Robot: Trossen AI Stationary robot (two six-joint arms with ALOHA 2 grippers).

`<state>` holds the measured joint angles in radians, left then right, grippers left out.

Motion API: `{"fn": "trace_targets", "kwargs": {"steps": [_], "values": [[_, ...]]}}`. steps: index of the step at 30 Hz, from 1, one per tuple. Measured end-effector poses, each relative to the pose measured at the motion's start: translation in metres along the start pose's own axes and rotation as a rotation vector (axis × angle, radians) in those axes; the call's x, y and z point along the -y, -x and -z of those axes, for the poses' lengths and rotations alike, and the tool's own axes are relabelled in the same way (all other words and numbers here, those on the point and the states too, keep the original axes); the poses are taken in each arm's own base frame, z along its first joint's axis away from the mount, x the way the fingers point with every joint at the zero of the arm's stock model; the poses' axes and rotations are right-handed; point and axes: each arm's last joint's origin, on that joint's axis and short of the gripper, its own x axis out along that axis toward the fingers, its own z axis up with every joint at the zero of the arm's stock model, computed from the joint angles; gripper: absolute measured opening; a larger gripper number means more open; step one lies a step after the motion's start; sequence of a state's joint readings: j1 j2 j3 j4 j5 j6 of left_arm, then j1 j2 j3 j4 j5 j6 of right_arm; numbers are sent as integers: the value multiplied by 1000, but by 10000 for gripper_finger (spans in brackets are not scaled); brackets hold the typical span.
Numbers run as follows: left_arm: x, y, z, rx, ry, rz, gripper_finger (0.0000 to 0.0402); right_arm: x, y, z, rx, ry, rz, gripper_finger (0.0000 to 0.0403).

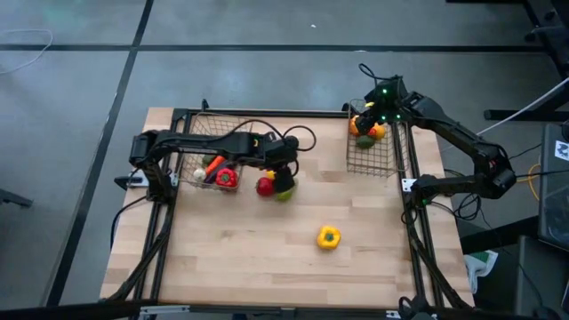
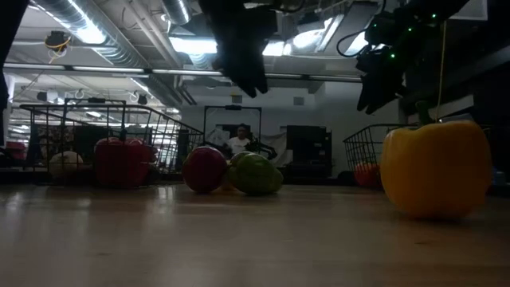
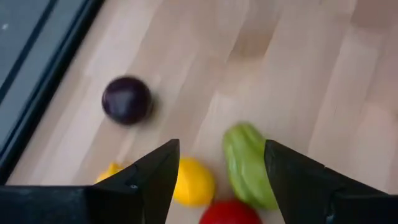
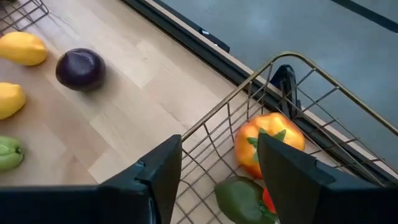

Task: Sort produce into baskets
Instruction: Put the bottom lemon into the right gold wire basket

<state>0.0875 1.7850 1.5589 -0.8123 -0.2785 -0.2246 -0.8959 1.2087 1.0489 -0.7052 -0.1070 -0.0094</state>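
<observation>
My left gripper (image 1: 284,167) (image 3: 221,144) hangs open above a loose cluster on the table: a yellow lemon (image 3: 193,180), a green piece (image 3: 245,165) (image 1: 284,188) and a red piece (image 3: 230,213) (image 1: 265,187). A purple eggplant (image 3: 126,99) lies a little apart. My right gripper (image 1: 378,105) (image 4: 219,140) is open above the right wire basket (image 1: 380,153), which holds an orange pepper (image 4: 268,146) and a green pepper (image 4: 242,199). The left basket (image 1: 200,142) holds a red pepper (image 1: 226,177) and a carrot (image 1: 213,165). A yellow pepper (image 1: 329,237) (image 2: 437,167) rests alone on the table.
One more lemon lies on the wood near the eggplant. Bare tabletop (image 1: 231,258) spreads across the near half around the yellow pepper. A dark frame rail (image 1: 418,240) runs along the table's right edge. A person (image 2: 237,142) sits in the room beyond.
</observation>
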Motion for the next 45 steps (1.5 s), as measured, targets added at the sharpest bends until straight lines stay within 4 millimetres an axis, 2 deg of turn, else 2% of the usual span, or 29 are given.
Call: {"fn": "trace_targets", "kwargs": {"steps": [6, 17, 26, 37, 45], "values": [[-5, 11, 12, -120, -7, 7, 230, 0, 0, 0, 0, 0, 0, 209], [-5, 10, 11, -105, 15, 7, 230, 0, 0, 0, 0, 0, -2, 209], [-18, 7, 7, -93, 282, -34, 230, 0, 0, 0, 0, 0, -2, 209], [-23, 5, 7, -96, 212, -38, 230, 0, 0, 0, -1, 0, -2, 209], [-30, -2, 10, -154, 374, -60, 234, 0, 0, 0, -1, 0, -2, 209]]}}
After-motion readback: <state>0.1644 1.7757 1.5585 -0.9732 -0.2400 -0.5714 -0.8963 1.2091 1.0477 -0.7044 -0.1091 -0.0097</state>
